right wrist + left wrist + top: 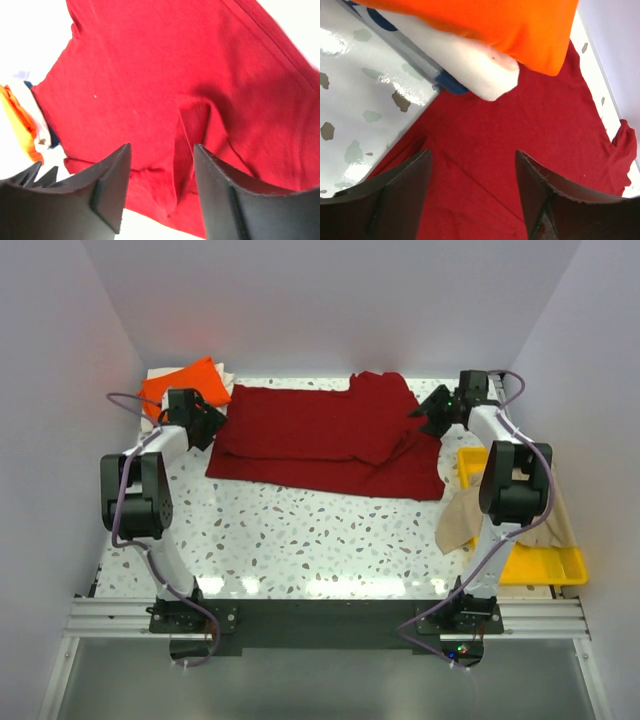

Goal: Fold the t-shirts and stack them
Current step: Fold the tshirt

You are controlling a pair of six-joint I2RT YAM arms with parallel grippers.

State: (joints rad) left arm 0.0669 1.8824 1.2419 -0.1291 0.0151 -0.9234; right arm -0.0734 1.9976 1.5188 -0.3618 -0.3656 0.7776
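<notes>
We judged the dark red cloth t-shirt (pixel 320 440) half folded; both pairs of jaws gaped empty above it. The next move needed a grip on its ends.

speckled tbl (pixel 300 530) | yel tray (pixel 550 565) at R side | white walls (pixel 330 300) behind

Dark red tee (pixel 325 440) is plain, no print. Orange tee (pixel 185 382) is rly bright, whitish tee (pixel 480 70) under it. Beige-tan tee (pixel 460 522) by the yellow tray (pixel 540 565). Table (pixel 300 530) is white w/ grey-brown speckles.
</notes>
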